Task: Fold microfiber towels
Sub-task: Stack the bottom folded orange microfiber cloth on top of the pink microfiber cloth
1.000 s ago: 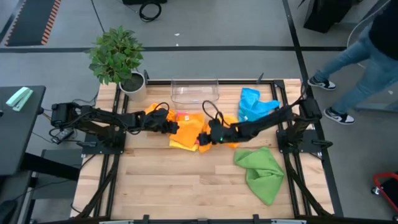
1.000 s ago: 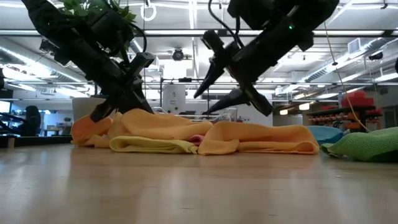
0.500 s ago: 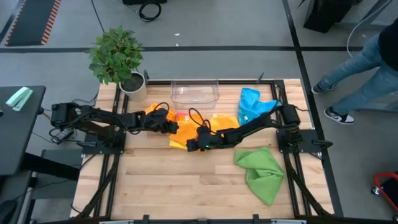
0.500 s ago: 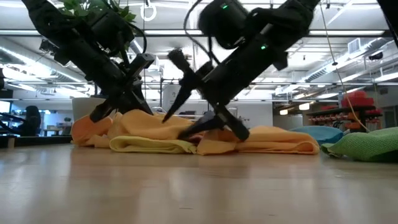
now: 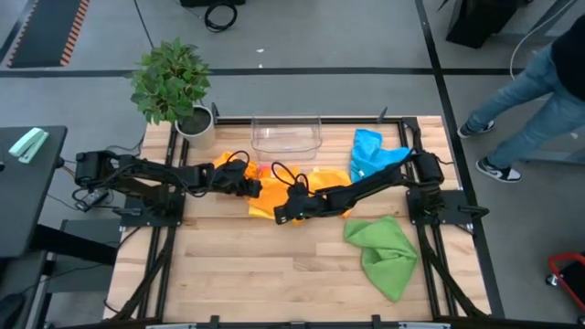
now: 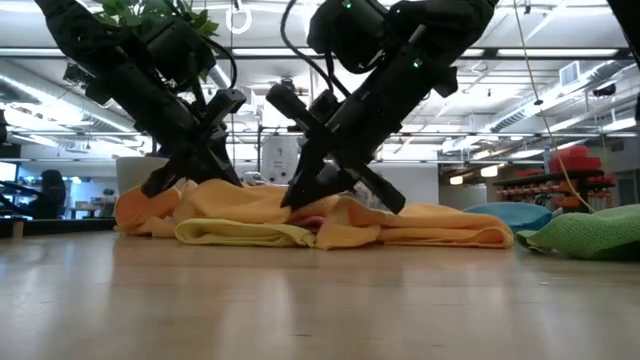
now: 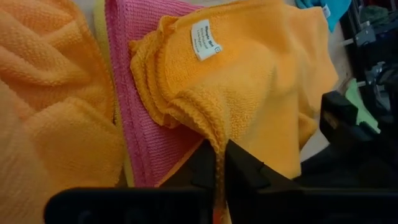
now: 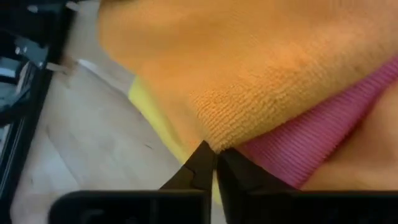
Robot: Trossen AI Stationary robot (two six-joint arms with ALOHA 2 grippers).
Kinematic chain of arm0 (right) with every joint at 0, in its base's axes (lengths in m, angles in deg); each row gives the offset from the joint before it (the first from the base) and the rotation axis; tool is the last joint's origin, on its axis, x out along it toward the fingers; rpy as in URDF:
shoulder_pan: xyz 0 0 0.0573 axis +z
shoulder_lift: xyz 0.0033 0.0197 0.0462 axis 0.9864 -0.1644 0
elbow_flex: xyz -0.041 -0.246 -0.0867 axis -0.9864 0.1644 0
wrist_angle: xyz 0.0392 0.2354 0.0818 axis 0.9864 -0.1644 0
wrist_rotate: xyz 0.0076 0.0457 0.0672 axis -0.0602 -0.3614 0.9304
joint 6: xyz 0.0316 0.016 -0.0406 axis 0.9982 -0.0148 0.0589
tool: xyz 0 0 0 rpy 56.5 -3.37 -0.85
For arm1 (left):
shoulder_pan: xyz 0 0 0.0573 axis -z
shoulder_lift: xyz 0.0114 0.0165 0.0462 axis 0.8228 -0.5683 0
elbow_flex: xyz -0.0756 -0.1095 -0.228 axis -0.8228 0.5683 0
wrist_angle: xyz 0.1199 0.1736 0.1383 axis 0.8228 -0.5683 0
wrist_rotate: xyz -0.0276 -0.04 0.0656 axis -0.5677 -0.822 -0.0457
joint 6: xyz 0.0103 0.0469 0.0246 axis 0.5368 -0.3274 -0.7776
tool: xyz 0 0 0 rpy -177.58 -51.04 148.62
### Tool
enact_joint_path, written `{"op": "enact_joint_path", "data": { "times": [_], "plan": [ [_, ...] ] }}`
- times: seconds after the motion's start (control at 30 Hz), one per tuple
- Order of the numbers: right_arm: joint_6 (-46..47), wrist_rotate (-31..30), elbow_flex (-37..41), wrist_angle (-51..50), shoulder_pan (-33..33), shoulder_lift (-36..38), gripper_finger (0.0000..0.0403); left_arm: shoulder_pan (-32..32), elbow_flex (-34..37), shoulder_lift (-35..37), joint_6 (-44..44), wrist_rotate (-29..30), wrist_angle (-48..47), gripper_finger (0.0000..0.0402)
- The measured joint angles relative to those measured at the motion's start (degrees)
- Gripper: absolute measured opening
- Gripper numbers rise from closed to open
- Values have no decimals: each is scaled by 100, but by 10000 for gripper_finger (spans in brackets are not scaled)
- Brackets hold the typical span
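A small white sewn-in label (image 7: 206,38) sits on the orange towel (image 7: 261,81); its print is too small to read. The cloth has a nubbly, looped microfiber weave with a stitched hem, and lies crumpled over a ribbed pink towel (image 7: 134,93) and a yellow towel (image 6: 240,234) in a heap at the middle back of the slatted wooden table (image 5: 274,274).

The left end effector (image 7: 219,163) is closed, pinching a hem corner of the orange towel. The right end effector (image 8: 212,157) is closed on an orange fold at the edge of the heap, pink showing just beside it.

A rumpled blue towel (image 5: 373,153) lies near the clear plastic bin (image 5: 286,135), and a green towel (image 5: 386,253) lies spread apart from the heap, toward the right front.
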Motion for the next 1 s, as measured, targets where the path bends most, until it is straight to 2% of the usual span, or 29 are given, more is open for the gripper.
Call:
{"op": "enact_joint_path", "data": {
  "times": [0.17,0.4,0.5,0.67,0.83,1.0],
  "plan": [
    [-284,132,8,-256,-39,354,9,-92,0,-1,-4,-26,39,12],
    [-668,396,0,-1490,-75,1004,7,-154,2,38,33,-187,84,37],
    [-719,412,0,-1690,-85,997,7,-122,2,38,34,-298,96,26],
    [-725,686,5,-1375,-42,518,8,37,2,38,-25,-290,-3,12],
    [-659,864,4,-1153,22,306,35,211,2,38,-231,-180,-391,31],
    [-927,1066,9,-1327,-21,778,84,303,2,36,-507,-45,-402,45]
  ]
}}
